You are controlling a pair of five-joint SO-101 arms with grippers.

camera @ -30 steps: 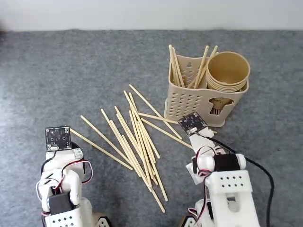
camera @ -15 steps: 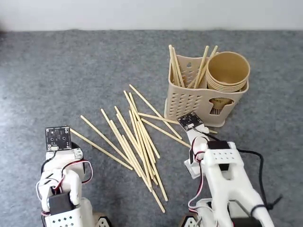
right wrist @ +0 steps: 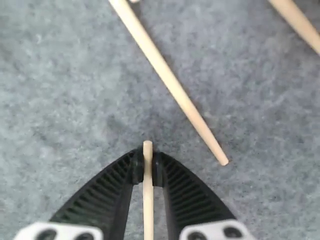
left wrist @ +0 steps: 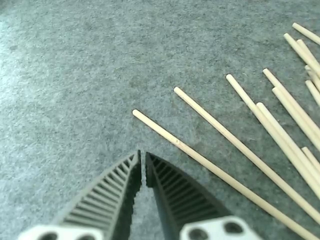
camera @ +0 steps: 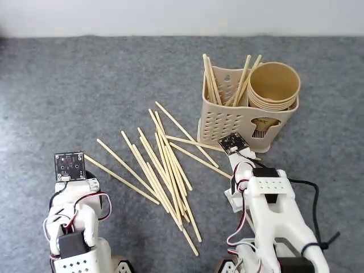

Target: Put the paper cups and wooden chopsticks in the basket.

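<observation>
A beige slotted basket (camera: 230, 122) stands at the right with stacked paper cups (camera: 274, 85) and a few wooden chopsticks (camera: 211, 79) upright in it. Several more chopsticks (camera: 162, 165) lie fanned on the grey carpet in the middle. My right gripper (right wrist: 147, 156) is shut on one chopstick (right wrist: 148, 195) low over the carpet; another loose chopstick (right wrist: 170, 85) lies just ahead of it. The right arm's wrist (camera: 234, 144) sits just in front of the basket. My left gripper (left wrist: 142, 157) is shut on nothing, close to the tip of a loose chopstick (left wrist: 200, 157).
The carpet (camera: 85, 85) to the left and behind the pile is bare. The left arm (camera: 71, 168) stands at the lower left, clear of the pile. A black cable (camera: 315, 199) trails beside the right arm.
The right arm's body has come forward over the carpet and its wrist has shifted slightly toward the basket. The left arm and the pile have not moved.
</observation>
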